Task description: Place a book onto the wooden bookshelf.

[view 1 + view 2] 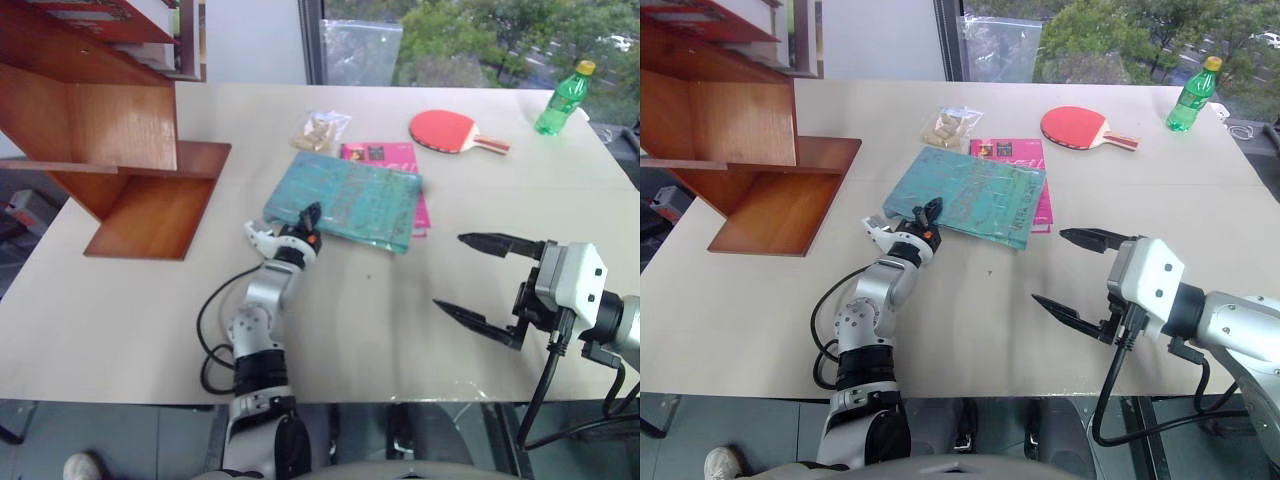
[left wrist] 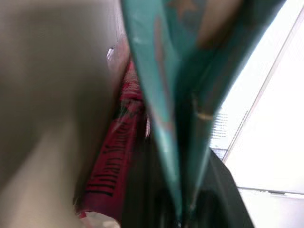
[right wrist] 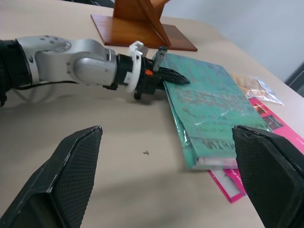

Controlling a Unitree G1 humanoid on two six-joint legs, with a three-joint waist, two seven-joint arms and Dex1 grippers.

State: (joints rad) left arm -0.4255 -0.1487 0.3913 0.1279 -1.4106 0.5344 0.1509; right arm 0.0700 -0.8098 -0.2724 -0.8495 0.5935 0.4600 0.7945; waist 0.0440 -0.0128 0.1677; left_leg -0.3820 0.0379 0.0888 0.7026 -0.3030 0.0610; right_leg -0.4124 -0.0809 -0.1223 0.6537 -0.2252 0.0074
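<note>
One step looks done: left pincer is clamped on the near corner of the large teal-blue hardcover book, which lies on the pale worktop atop a pink book; right pincer gapes wide, empty; lifting onto the reddish-brown wooden bookshelf remains.

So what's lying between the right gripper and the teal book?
Bare tabletop between the open right gripper and the teal book, in the right eye view.

Bare table between pincers
</note>
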